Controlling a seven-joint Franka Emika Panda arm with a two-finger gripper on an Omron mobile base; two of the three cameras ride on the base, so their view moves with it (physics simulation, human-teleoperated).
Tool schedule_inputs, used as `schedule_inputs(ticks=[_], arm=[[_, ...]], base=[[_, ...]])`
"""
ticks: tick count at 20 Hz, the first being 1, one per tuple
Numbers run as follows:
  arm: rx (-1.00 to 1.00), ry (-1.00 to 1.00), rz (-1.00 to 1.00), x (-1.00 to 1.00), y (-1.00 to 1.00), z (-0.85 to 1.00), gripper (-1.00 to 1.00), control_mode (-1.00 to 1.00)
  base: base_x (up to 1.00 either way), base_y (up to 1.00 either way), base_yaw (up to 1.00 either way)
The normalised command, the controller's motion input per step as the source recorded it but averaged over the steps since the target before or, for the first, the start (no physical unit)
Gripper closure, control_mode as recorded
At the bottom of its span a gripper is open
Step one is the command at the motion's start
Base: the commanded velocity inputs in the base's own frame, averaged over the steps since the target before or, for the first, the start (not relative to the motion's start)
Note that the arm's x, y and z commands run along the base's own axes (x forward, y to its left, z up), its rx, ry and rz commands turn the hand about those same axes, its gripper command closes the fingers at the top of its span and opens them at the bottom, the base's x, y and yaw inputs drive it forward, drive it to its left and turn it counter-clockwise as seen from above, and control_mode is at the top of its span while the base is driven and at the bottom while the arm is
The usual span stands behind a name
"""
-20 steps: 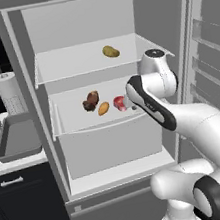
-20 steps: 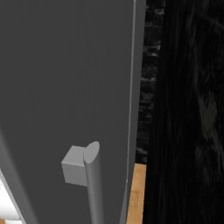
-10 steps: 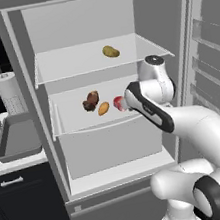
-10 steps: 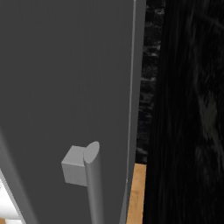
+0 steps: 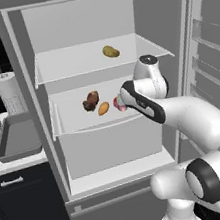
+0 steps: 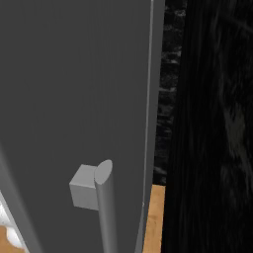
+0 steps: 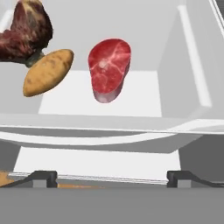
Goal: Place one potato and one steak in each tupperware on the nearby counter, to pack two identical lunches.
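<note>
- We are at the open fridge [image 5: 24, 70], at the fetching stage: our judgement is that nothing is packed yet, and the first pick is not yet in hand.
- Our gripper [image 7: 111, 177] faces the middle shelf [image 5: 74, 124]. In the hand view its two finger tips [image 7: 41, 178] stand wide apart at the bottom edge with nothing between them, so the hand is spread and empty.
- The red steak [image 7: 109, 68] lies on that shelf straight ahead of the hand, a little beyond the shelf's front lip; in the left base view the steak [image 5: 118, 104] sits just beside the wrist.
- A potato [image 7: 48, 72] lies just left of the steak in the hand view, near it but apart. Behind the potato, and seemingly touching it, is a darker piece of meat [image 7: 26, 30], which we take for the second steak.
- Another potato [image 5: 111, 51] rests on the upper shelf [image 5: 93, 59], well apart from the hand.
- The counter [image 5: 14, 162] runs to the left of the fridge, bearing a grey tray [image 5: 16, 143] and a paper towel roll [image 5: 10, 90]; we cannot make out any tupperware.
- The next move, as we judge it, calls for reaching forward over the shelf lip, centring the red steak between the fingers, then closing.
- The risk we see is nudging the nearby potato on the approach.
</note>
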Motion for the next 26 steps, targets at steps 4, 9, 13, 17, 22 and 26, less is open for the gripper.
schedule_inputs(ticks=[4, 9, 13, 17, 22, 26], arm=[[0.00, 0.00, -0.03, 0.20, 0.10, 0.00, -1.00, -1.00], [0.00, 0.00, -0.01, 0.11, 0.10, -0.10, -1.00, -1.00], [0.00, 0.00, 0.00, 0.08, 0.05, -0.23, -1.00, -1.00], [0.00, 0.00, 0.00, 0.29, 0.00, -0.16, -1.00, -1.00], [-0.01, 0.00, -0.01, 0.42, 0.00, -0.06, -1.00, -1.00], [0.00, 0.00, 0.00, 0.22, 0.00, -0.02, -1.00, -1.00]], base=[[0.00, 0.00, 0.00], [0.00, 0.00, 0.00], [0.00, 0.00, 0.00], [0.00, 0.00, 0.00], [0.00, 0.00, 0.00], [0.00, 0.00, 0.00]])
